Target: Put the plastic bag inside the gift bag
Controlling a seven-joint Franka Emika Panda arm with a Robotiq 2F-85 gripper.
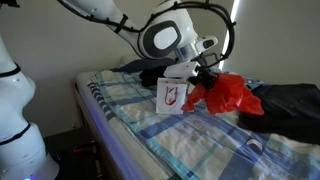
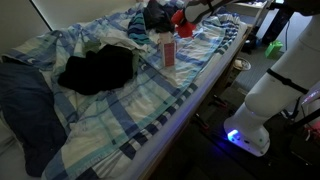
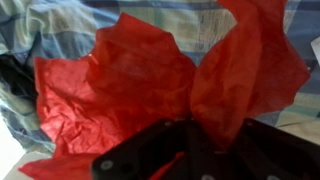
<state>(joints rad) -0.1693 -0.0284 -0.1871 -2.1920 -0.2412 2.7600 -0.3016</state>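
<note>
1. Gripper [image 1: 207,72]: mine. My fingers [image 3: 140,163] are pinched narrow on a gathered fold of the red bag [image 3: 150,90]. In the wrist view the plastic bunches at 6 o'clock and fans out toward 12.
2. Red bag [image 1: 232,95]: crumpled, hanging from my grip over the blanket [image 1: 200,135]. It is outside the gift bag [image 1: 171,95], just beside it at its 3 o'clock.
3. Gift bag: white with a red mark, upright on the blanket.
4. Blanket: blue plaid, rumpled.
5. Black cloth [image 2: 98,70]: in an exterior view, heaped at 9 o'clock of the gift bag [image 2: 168,52], apart from it.
</note>
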